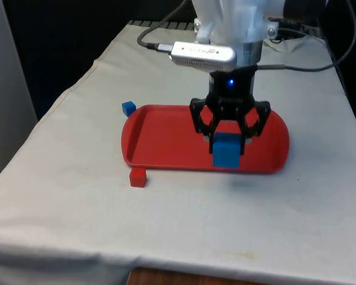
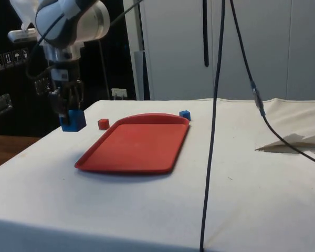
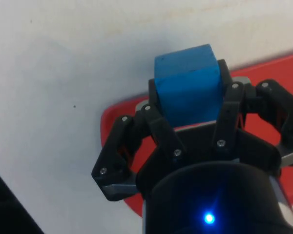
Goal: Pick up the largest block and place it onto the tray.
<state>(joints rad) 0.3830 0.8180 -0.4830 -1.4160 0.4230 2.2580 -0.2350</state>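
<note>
Above red tray [image 1: 166, 139] edge: jaws clamped on big blue cube [image 1: 226, 149], apparently matte, airborne.

Glossy plastic tray [image 1: 166, 142] on matt cloth [image 1: 184, 214].

Two blue blocks, one large [image 1: 226, 149] and one small [image 1: 128, 108], one small red block [image 1: 137, 177], one red tray [image 1: 166, 139]

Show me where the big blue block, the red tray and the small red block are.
big blue block [image 1: 226, 149], front view, its front face.
red tray [image 1: 166, 139], front view, bare floor of the tray.
small red block [image 1: 137, 177], front view, its front face.
</note>
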